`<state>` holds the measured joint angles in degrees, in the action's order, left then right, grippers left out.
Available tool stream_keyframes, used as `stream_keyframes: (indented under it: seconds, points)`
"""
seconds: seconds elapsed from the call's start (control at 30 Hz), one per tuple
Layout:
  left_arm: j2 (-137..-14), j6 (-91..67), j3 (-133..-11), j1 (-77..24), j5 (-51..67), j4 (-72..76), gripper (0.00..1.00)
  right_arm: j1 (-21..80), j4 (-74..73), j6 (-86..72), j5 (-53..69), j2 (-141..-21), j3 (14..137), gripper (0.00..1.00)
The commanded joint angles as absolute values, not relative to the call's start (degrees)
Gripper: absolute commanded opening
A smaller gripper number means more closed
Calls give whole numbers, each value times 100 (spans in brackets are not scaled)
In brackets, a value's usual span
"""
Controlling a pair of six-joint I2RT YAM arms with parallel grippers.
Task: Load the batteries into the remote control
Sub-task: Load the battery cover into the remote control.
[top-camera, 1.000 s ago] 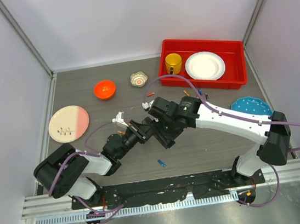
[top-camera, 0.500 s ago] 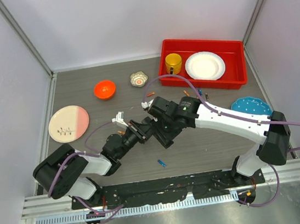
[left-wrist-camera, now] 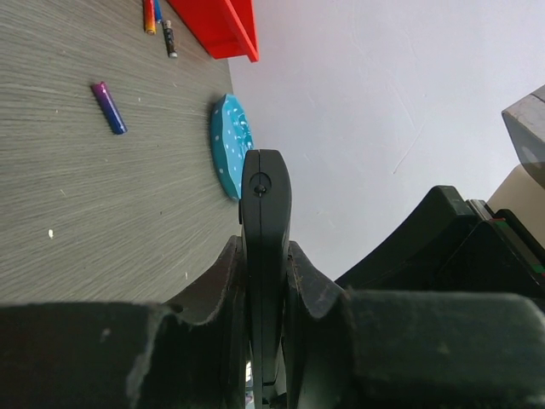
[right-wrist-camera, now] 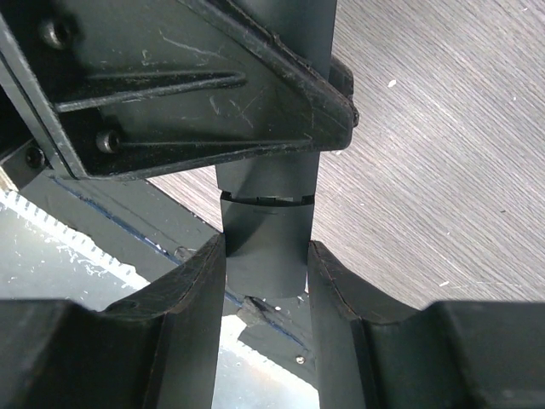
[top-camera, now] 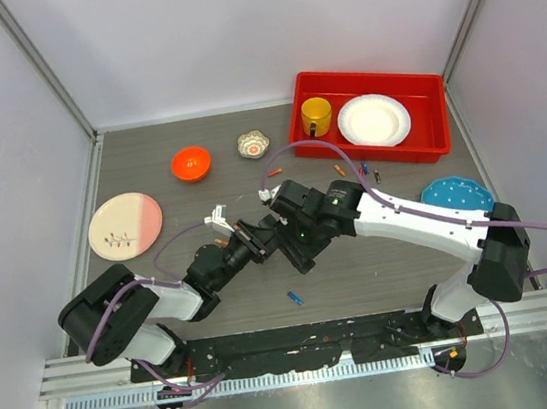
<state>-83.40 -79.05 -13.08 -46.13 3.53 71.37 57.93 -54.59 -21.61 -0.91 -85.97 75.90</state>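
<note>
Centrally, remote control (left-wrist-camera: 266, 196): held off the table (top-camera: 383, 271) where the two arms meet; seen edge-on as a slim black bar.
Left gripper (left-wrist-camera: 264, 256): fingers (left-wrist-camera: 217, 290) clamped on the bar's two flat faces.
Right gripper (right-wrist-camera: 266, 247): fingers (right-wrist-camera: 192, 298) closed against the bar's other end with no gap showing, and a thin seam crossing the bar between the two grips.
Batteries: one blue (top-camera: 294, 298) lying toward the front edge; a few more (top-camera: 363, 167) loose beside the red bin (top-camera: 367, 73); a purple-blue one (left-wrist-camera: 109, 107) on the table in the left wrist view; none in either gripper.
Step in hand: probably bracing the bar between both arms to free a cover at that seam; battery recess not visible.
Doing it well: firm left hold, straight pull along the bar's length with the right, no twisting, pressure kept off the seam to leave the cover free to slide.
Edges: red bin and blue plate (top-camera: 457, 195) to the right, well apart; pink plate (top-camera: 125, 224) and orange bowl (top-camera: 190, 162) to the left, well apart.
Open room: bare table toward the front, apart from the blue battery; cables (top-camera: 348, 159) looping over both arms, worth watching.
</note>
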Motion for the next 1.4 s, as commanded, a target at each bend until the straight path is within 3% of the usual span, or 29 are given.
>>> stream_keyframes:
  seconds: [0.0,1.37]
  points:
    - [-8016,-8059,-1441,-4632,448,8859,0,5730,-5221,-2329,-114,-8455,7418,7]
    - [-7532,-8315,-1652,-4728,694,8859,0,5599,-4570,-2628,-176,-8341,7110,8]
